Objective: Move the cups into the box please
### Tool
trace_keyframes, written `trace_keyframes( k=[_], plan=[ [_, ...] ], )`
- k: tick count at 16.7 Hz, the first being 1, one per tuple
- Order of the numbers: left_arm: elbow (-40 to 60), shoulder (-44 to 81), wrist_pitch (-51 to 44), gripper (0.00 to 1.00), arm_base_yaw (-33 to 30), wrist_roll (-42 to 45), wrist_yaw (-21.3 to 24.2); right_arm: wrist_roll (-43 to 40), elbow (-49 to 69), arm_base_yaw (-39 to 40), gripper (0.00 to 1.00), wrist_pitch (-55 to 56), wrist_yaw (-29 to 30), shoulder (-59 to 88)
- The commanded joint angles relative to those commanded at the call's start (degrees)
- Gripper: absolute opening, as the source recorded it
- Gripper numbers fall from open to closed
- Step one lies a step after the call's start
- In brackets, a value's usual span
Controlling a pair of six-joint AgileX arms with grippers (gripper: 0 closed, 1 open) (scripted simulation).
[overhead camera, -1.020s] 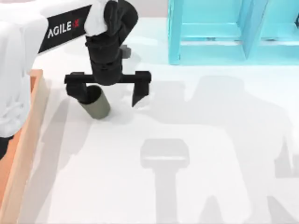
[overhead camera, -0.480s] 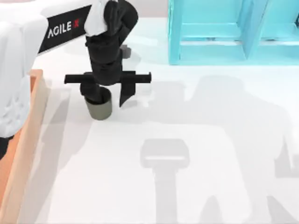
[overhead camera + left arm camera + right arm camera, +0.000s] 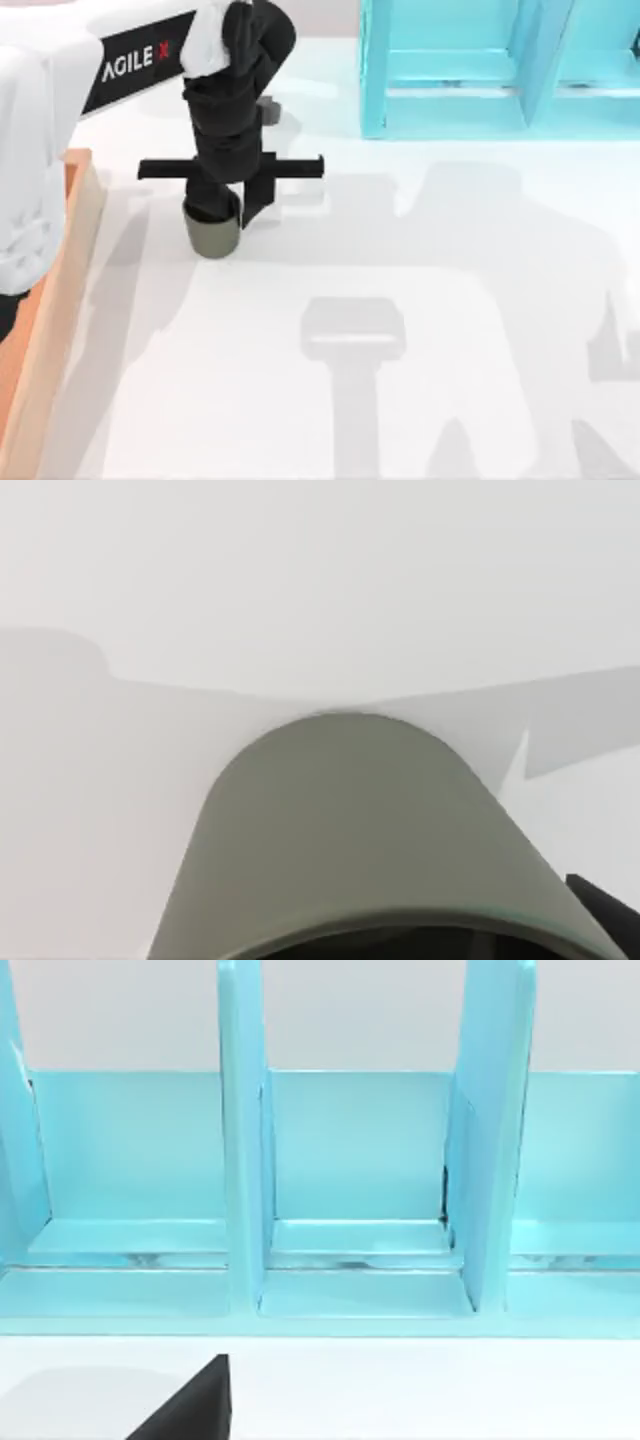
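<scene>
On arm (image 3: 120, 60): writing "AGILE X".
Left gripper (image 3: 232, 205): fingers pinching rim of olive-grey cup (image 3: 212, 232), one inside.
Right gripper: fingers cannot be told.

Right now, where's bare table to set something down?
Free: the wide white table below the turquoise shelf unit, right of the olive-grey cup. Crowded: the strip between the box rim and that cup, where the left gripper grips it.
</scene>
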Motion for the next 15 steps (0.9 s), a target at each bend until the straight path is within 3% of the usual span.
trace_keyframes(
  k=[6, 15],
  plan=[
    [0.7, -0.3, -1.0, 0.00, 0.7, 0.8, 0.0, 0.0, 0.0, 0.0, 1.00, 0.0, 0.0, 0.0],
    [6.8, -9.4, -16.2, 0.00, 12.2, 12.1, -0.1, 0.0, 0.0, 0.0, 1.00, 0.0, 0.0, 0.0]
  ],
)
